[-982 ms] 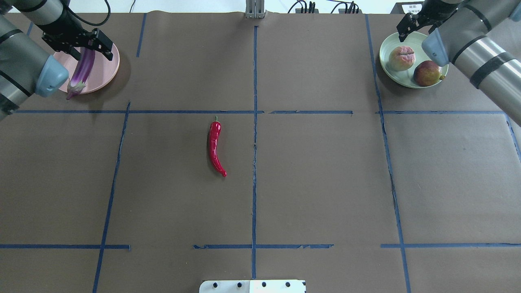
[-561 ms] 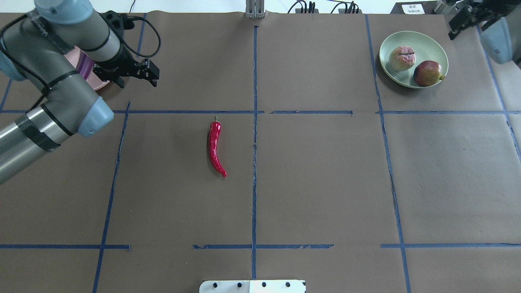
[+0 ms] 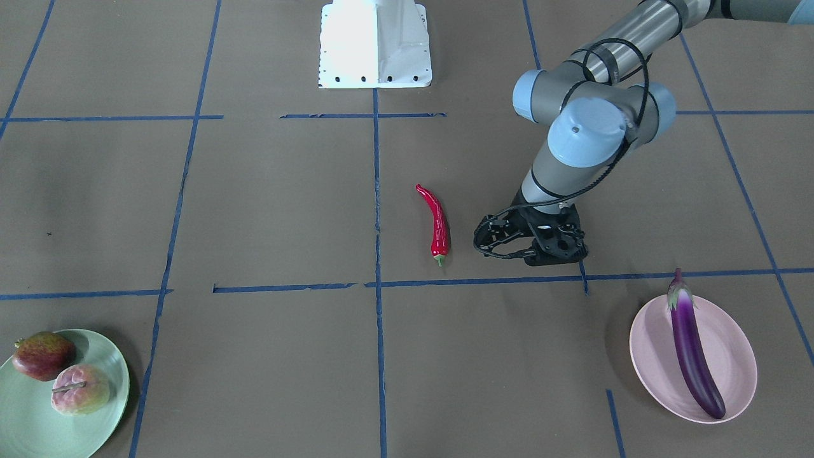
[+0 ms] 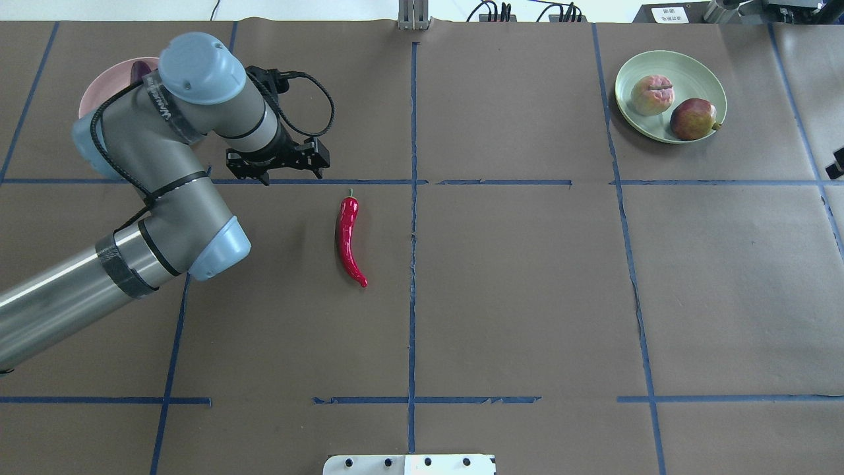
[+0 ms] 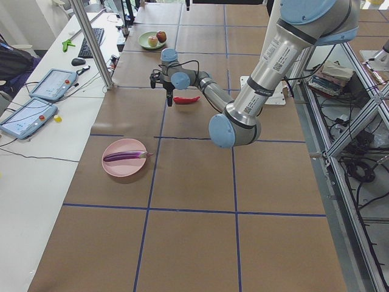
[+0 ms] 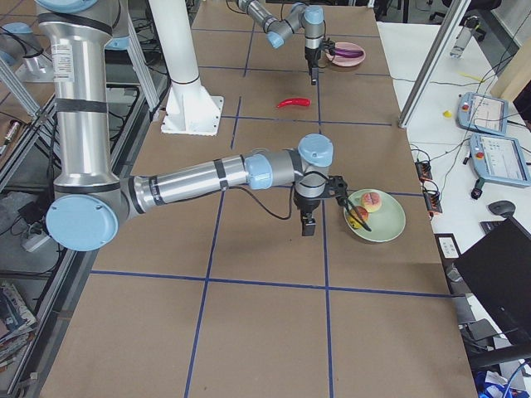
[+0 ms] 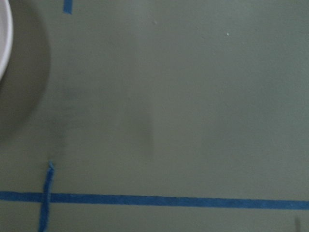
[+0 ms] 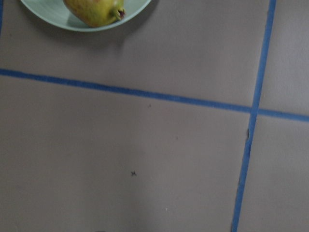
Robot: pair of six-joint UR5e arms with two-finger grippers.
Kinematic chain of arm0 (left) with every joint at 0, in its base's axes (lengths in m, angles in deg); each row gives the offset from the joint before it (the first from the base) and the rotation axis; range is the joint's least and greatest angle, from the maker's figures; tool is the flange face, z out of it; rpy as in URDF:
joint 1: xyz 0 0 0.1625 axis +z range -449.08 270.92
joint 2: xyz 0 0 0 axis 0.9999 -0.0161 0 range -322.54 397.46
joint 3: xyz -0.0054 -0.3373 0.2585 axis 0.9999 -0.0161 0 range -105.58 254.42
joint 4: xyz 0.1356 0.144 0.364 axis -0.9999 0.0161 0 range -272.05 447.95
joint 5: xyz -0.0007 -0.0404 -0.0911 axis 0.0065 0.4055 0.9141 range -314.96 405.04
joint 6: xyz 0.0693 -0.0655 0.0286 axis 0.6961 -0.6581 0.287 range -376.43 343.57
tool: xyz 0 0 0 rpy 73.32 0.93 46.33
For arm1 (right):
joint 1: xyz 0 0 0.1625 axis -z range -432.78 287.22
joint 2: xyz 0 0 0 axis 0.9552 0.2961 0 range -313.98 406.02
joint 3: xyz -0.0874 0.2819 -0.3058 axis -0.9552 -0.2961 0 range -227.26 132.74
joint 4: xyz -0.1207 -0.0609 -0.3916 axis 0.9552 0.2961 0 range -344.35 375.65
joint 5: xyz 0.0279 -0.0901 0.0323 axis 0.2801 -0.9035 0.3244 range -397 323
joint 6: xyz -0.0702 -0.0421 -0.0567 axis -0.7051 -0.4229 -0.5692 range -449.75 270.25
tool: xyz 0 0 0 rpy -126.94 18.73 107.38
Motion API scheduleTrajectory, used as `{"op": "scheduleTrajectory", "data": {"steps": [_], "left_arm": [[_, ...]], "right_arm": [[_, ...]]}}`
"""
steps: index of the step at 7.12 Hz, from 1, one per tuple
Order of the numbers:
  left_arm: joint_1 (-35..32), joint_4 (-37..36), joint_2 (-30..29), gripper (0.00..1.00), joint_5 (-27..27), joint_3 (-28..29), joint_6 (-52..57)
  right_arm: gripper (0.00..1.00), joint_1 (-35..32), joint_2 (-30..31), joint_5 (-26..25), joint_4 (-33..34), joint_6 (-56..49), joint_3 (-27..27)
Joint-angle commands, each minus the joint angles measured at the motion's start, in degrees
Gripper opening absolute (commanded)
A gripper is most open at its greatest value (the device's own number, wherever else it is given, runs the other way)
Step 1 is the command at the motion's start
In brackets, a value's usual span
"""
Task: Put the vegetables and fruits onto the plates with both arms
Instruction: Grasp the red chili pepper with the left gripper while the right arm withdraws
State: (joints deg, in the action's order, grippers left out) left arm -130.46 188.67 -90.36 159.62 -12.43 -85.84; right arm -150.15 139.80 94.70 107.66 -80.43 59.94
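The red chili pepper [image 4: 347,237] lies on the brown table near its middle, and also shows in the front view [image 3: 437,222]. My left gripper [image 4: 280,175] is open and empty, just left of the chili's stem end and low over the table [image 3: 537,251]. The purple eggplant [image 3: 690,346] lies on the pink plate [image 3: 731,343], which my left arm mostly hides in the overhead view [image 4: 105,82]. The dark red-green fruit [image 4: 692,119] and the paler fruit [image 4: 651,94] sit on the green plate [image 4: 686,66]. My right gripper [image 6: 309,225] hangs beside the green plate; it is open.
Blue tape lines divide the brown table into squares. The white robot base [image 3: 375,44] stands at the table's near edge. A metal post [image 4: 412,13] stands at the far edge. Tablets and a keyboard lie on a side table [image 5: 51,82].
My left gripper has left the eggplant on the pink plate and moved right, toward the chili. My right arm has pulled away from the green plate, almost out of the overhead view.
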Motion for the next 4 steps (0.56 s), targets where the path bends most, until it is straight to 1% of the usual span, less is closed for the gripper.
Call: {"op": "scheduleTrajectory", "data": {"steps": [1,3,4], "left_arm": [[6.2,-0.6,-1.0,0.97,-5.9,0.3,-3.8],[9.8,-0.6,-1.3,0.80,-7.4,0.7,-6.7],[11.7,-0.6,-1.5,0.65,-10.1,0.7,-6.9]], "right_arm": [[1.00,-0.2,9.4,0.9,-6.0,0.1,2.3],[1.00,-0.2,9.5,1.1,-6.1,0.1,2.3],[1.00,-0.2,9.5,1.1,-6.1,0.1,2.3]]}}
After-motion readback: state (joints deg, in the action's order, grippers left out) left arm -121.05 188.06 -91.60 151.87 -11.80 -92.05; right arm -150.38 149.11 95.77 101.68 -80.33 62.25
